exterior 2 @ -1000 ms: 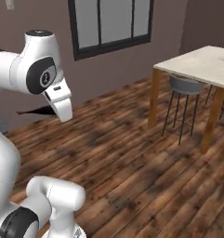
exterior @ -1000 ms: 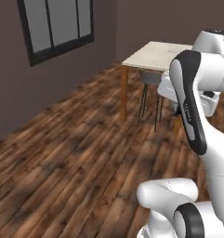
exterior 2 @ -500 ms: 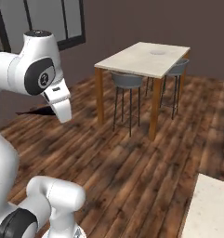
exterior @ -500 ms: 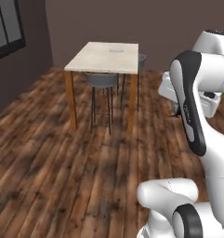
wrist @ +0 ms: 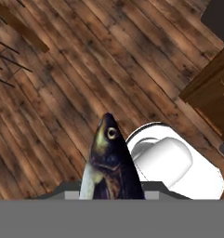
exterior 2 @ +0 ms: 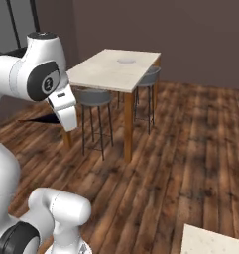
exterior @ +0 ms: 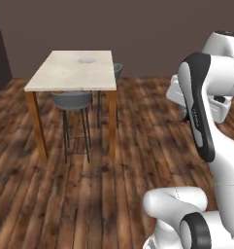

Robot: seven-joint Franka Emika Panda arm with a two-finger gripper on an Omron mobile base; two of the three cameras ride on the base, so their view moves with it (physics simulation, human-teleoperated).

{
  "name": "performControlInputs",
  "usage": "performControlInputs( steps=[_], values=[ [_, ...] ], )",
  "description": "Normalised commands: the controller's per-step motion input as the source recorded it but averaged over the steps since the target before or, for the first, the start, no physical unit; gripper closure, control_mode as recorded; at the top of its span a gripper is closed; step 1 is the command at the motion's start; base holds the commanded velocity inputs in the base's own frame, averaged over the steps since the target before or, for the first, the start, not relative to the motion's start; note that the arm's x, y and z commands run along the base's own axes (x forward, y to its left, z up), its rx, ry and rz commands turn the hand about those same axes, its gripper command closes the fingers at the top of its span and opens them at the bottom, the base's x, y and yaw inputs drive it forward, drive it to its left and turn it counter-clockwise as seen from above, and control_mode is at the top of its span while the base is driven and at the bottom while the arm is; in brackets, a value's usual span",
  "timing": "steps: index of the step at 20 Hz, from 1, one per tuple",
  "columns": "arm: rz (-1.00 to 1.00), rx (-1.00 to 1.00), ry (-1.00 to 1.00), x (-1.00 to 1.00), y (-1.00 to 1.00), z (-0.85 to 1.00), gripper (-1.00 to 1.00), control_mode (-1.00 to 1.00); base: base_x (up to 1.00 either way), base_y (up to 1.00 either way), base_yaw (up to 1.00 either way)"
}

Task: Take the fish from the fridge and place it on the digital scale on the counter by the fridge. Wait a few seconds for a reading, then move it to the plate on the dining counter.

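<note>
Fish (wrist: 109, 162) pokes head-first out of the robot's pinched-together gripper (wrist: 111, 193), seen from the hand looking down on bare wood floor (wrist: 62, 88). Across the room, going left to right, stand the dining counter (exterior: 72, 73) with a small whitish plate (exterior: 87, 61) near its far end, a grey stool (exterior: 72, 101) tucked under its near edge, then open floor and the white arm. My worry is that the slim fish could slip from the grip during the drive over, or be set down short of the plate.
</note>
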Motion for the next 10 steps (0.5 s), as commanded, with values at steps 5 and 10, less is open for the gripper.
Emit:
performControlInputs(
  steps=[5, 10],
  values=[
    [0.00, 0.00, 0.00, 0.00, 0.00, 0.00, 1.00, 1.00, 1.00, 0.00, -0.30],
    [0.00, 0.00, 0.00, 0.00, 0.00, 0.00, 1.00, 1.00, 1.00, 0.00, -0.28]
  ],
)
